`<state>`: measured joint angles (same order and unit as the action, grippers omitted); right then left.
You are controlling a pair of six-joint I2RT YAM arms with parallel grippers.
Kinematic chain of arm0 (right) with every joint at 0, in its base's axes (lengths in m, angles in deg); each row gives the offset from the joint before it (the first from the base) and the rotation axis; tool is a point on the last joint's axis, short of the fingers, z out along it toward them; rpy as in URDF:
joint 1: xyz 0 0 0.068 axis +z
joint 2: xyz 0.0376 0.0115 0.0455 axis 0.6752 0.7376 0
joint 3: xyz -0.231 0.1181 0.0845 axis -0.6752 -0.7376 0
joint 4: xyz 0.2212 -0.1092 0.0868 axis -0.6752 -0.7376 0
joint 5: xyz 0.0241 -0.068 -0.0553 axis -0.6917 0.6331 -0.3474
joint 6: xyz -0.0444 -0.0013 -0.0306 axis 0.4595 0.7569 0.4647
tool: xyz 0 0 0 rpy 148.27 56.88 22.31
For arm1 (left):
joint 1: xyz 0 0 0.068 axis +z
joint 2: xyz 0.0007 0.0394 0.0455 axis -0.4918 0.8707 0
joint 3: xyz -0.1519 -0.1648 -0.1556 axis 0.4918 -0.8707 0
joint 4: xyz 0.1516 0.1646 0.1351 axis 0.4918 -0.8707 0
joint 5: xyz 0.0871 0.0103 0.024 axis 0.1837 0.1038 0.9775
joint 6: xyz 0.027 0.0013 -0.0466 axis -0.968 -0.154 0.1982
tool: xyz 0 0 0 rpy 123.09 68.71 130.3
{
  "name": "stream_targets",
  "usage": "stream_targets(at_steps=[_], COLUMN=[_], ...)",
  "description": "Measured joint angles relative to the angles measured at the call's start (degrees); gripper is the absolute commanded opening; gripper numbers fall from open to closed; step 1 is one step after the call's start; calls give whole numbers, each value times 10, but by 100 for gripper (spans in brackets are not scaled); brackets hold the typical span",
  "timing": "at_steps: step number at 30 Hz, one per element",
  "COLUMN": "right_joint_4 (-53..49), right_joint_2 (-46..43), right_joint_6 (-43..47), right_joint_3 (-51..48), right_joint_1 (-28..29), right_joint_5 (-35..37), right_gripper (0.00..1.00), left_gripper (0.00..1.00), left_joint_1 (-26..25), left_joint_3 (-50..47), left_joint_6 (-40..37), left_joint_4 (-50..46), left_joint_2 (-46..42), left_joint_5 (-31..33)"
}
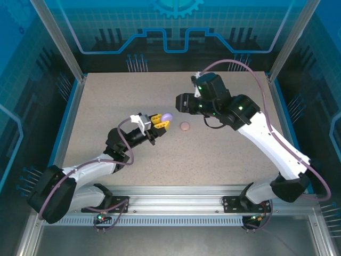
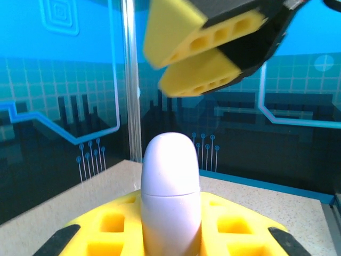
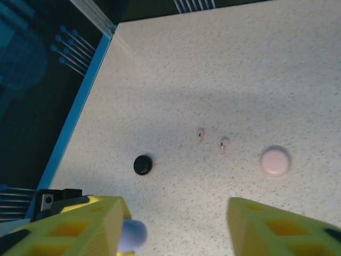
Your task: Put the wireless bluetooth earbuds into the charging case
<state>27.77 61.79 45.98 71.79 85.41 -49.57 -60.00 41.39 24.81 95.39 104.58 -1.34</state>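
Right wrist view: the 2 tiny pale pink stemmed earbuds (image 3: 200,135) lie on the table (image 3: 240,64) ahead of your right gripper (image 3: 176,214), its yellow jaws apart, stems roughly toward it, while your left gripper (image 1: 160,121) is clamped on the lavender egg-shaped case (image 2: 170,197).

Speckled desk inside a blue panelled enclosure

The beige, flecked desk (image 1: 106,101) has a blue strip (image 1: 66,122) along its left edge and a grooved aluminium rail (image 1: 181,202) along its near edge. Slanted aluminium posts rise from its far-left corner (image 1: 56,37) and far-right corner (image 1: 295,38). Behind the far edge stands a translucent blue panel (image 1: 176,29) printed with circuit lines and a gear emblem (image 1: 177,6).
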Motion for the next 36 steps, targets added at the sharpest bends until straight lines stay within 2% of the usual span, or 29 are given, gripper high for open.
stream_targets(at_steps=[4, 12, 18, 21, 25, 29, 36], right_joint_4=[26, 66, 96, 107, 122, 131, 146], right_joint_2=[-46, -71, -83, -83, -83, -83, -84], right_joint_6=[-16, -44, -73, -86, -99, -108, -121], right_joint_3=[-83, -226, -308, -334, -354, -363, -375], right_joint_1=[-11, -13, -13, -13, -13, -12, -10], right_joint_5=[14, 42, 55, 56, 58, 59, 65], right_gripper=[66, 69, 70, 70, 70, 70, 70], left_gripper=[0, 0, 0, 0, 0, 0, 0], left_joint_1=[0, 0, 0, 0, 0, 0, 0], left_joint_3=[-25, -62, -69, -57, -55, -54, -38], left_joint_6=[49, 149, 223, 245, 267, 288, 319], left_joint_4=[-5, -53, -174, -258, -325, -356, -378], left_joint_2=[-1, -19, -64, -75, -75, -58, 28], left_joint_5=[26, 64, 87, 87, 87, 84, 59])
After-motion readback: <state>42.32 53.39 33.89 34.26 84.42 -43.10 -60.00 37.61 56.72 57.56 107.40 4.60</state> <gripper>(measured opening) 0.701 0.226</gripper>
